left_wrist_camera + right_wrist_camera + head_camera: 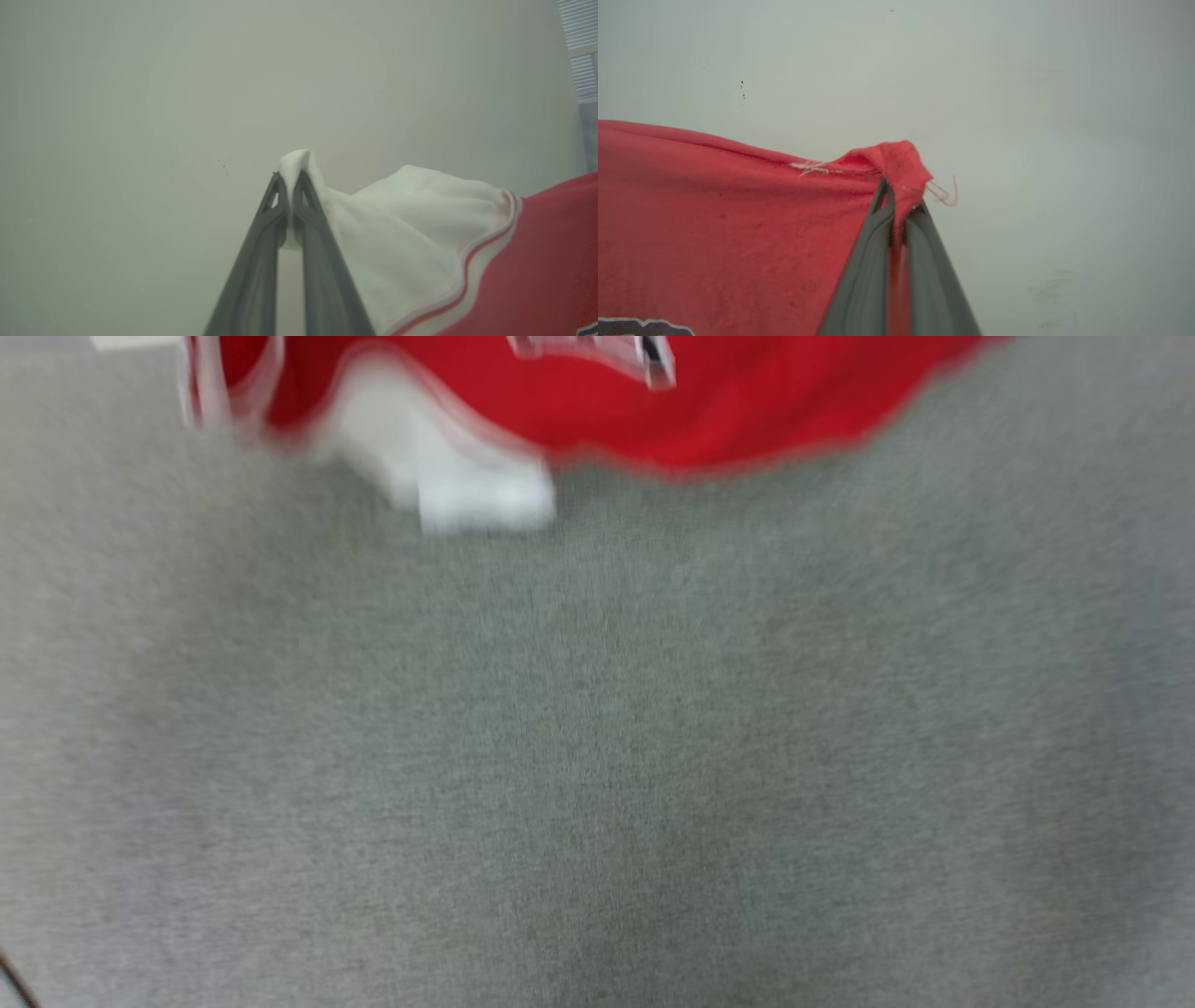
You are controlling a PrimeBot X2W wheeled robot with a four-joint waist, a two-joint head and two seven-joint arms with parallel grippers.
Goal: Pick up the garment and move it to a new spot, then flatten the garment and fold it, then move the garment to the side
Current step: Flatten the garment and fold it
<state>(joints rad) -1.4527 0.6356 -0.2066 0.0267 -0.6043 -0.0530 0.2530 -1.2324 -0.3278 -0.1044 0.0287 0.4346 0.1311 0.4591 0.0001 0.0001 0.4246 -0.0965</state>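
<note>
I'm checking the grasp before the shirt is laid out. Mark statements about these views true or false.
1. The left claw is shut on the white sleeve of the jersey T-shirt. True.
2. The right claw is open and empty. False: it is shut on a red corner.
3. A loose red thread hangs beside the right claw's grip. True.
4. In the head view the T-shirt lies at the bottom edge. False: at the top edge, above grey surface.

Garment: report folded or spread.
Spread, not folded: garment held up between left hand pinching its white sleeve and right hand pinching a red corner.
</note>
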